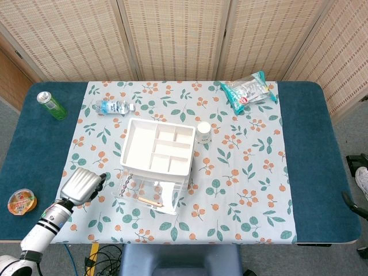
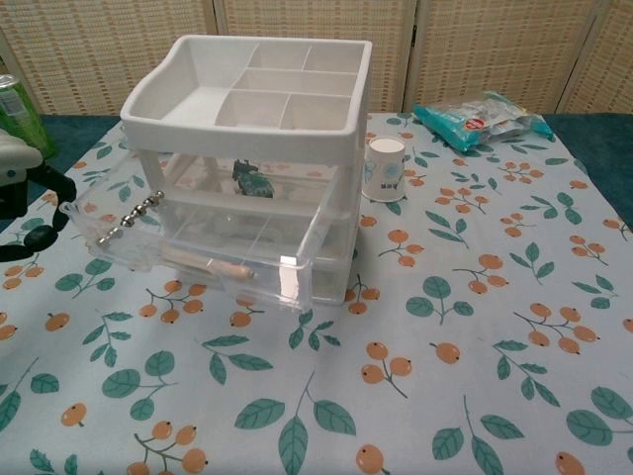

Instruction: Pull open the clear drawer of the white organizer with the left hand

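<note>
The white organizer point(image 1: 158, 148) point(image 2: 259, 95) stands left of the table's middle. Its clear drawer point(image 1: 150, 195) point(image 2: 198, 245) is pulled out toward the front edge, skewed a little to the left. Inside it lie a wooden stick point(image 2: 213, 265) and a beaded chain point(image 2: 129, 220). My left hand point(image 1: 81, 184) point(image 2: 28, 186) hovers left of the drawer, apart from it, fingers loosely bent and holding nothing. Only the fingertips of my right hand show, at the right edge of the head view.
A paper cup point(image 1: 203, 131) point(image 2: 384, 168) stands just right of the organizer. A water bottle point(image 1: 112, 106) lies behind it, a green can point(image 1: 52, 105) at the far left, a snack bag point(image 1: 248, 92) at the back right, and a jelly cup point(image 1: 21, 202) by the front-left edge.
</note>
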